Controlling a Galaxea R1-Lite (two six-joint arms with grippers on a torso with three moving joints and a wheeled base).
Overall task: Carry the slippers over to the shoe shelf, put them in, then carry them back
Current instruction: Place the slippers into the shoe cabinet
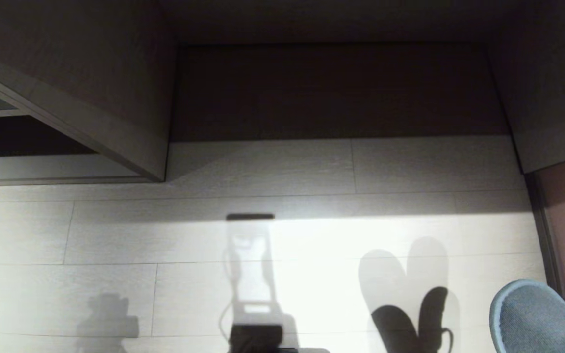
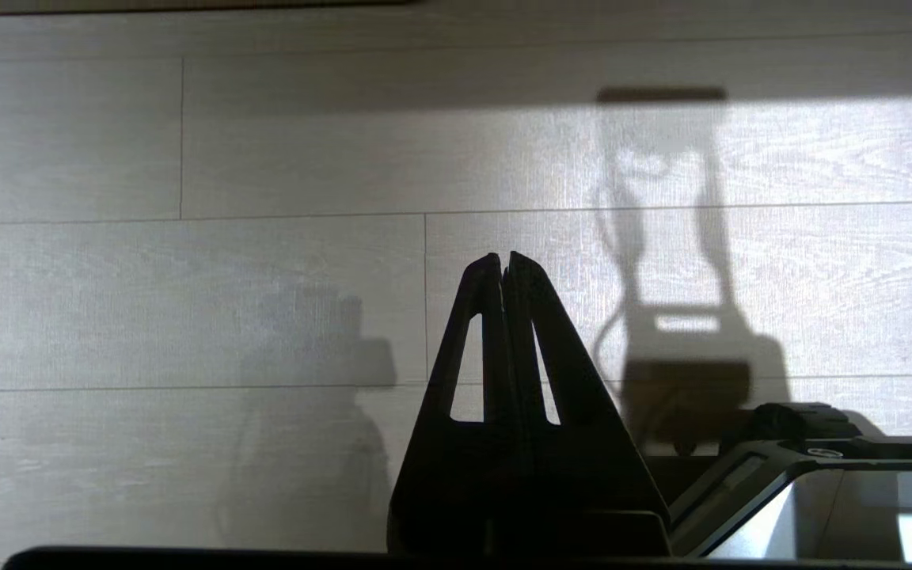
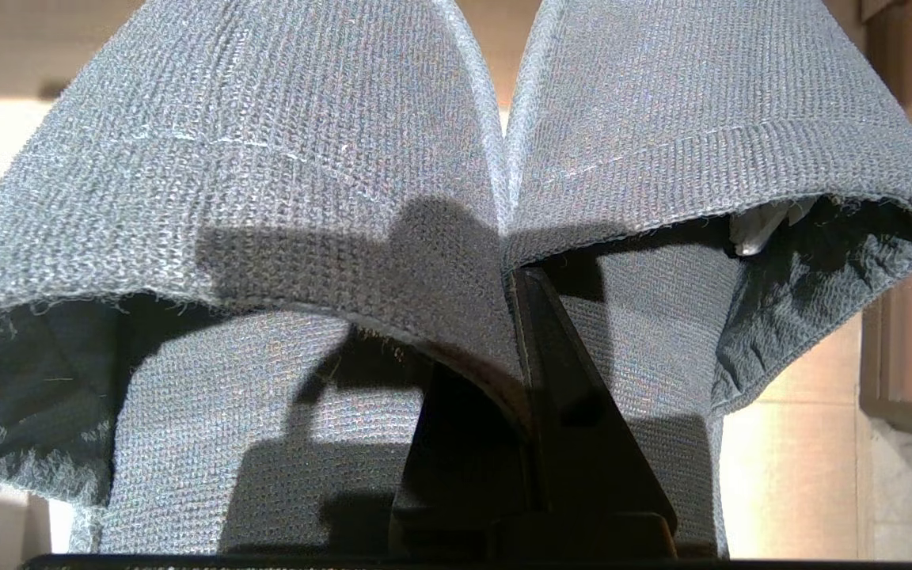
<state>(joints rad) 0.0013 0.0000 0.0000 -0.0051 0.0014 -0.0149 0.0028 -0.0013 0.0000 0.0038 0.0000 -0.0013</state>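
Grey-blue knit filled the R wrist cam: the slippers hung side by side, toes up and away from the cam, open backs toward it. Right gripper had its jaws pinched fully together on the inner edges where the two slippers met, so I had both in one grip. On my head cam the pair's rounded toes poked in at the near right corner, above the pale plank floor, w/ their heart-shaped shadow thrown on the boards just left of them.

Left gripper pointed out over bare floor, jaws closed tip to tip, nothing between them. Part of the robot base showed beside it.

Far ahead I saw a dark, wide recess w/ wood-grain side panels. Far left, a slanted pale panel edged the shoe shelf, low and open-fronted. Slippers were well apart from it, on the opposite side of the scene.
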